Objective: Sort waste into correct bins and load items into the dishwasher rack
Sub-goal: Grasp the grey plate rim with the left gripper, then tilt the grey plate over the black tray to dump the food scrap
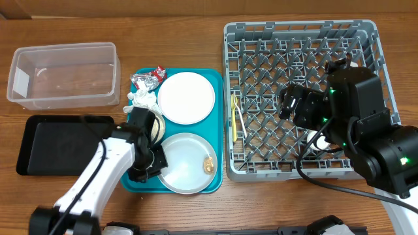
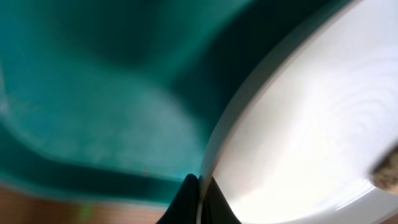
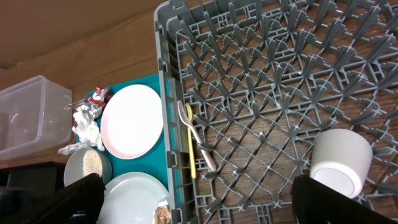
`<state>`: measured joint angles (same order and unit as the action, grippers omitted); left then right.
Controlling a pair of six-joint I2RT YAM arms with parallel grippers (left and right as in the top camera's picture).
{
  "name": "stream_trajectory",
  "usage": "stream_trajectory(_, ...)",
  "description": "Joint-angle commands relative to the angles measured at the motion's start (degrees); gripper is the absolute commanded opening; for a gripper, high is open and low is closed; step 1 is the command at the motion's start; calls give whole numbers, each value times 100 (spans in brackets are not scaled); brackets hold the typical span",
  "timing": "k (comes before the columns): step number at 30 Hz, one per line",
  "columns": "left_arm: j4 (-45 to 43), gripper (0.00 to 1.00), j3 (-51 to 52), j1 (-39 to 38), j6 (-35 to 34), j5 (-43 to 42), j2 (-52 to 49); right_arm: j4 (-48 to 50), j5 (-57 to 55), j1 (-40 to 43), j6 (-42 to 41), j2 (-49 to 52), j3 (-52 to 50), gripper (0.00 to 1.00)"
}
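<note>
Crockery sits on a teal rectangular serving tray (image 1: 215, 81) at the middle of the wooden worktop (image 1: 196, 39): a pale pink round plate (image 1: 186, 98) at the far end and a greyish-white round plate (image 1: 186, 166) at the near end. The left tool (image 2: 200, 198) is pinching the left rim of the greyish-white plate, one dark finger on each side of the edge. A small brown food scrap (image 1: 209, 164) lies on that plate's right side. Beside the left arm a pale bowl (image 3: 71, 171) holds white rice grains (image 3: 93, 163), and a crumpled white paper napkin (image 1: 142, 99) and a crumpled red-and-silver foil wrapper (image 1: 149, 79) lie just beyond it. The right tool (image 3: 211, 199) hangs over the large grey plastic dishwasher rack (image 1: 294, 27), fingers spread wide and holding nothing. A yellow spoon (image 1: 234, 121) and a pale fork (image 3: 196, 140) lie along the rack's left edge — a small white cup (image 3: 342, 158) rests toward its near side. A clear plastic rectangular tub (image 1: 65, 98) and a shallow black rectangular tray (image 1: 52, 147) stand left of the teal tray.
</note>
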<state>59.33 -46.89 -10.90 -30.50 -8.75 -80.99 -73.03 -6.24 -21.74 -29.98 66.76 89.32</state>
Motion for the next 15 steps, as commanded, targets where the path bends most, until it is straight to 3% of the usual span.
stream_trajectory(1,391,4,-579,-44,46,170,503,52,-37,39,20,-9,92,100)
stream_trajectory(9,1047,4,-1320,-31,-26,269,1416,52,-37,39,20,-9,92,100)
stream_trajectory(15,1740,4,-1915,621,-450,1611,1958,50,-37,39,20,-9,92,100)
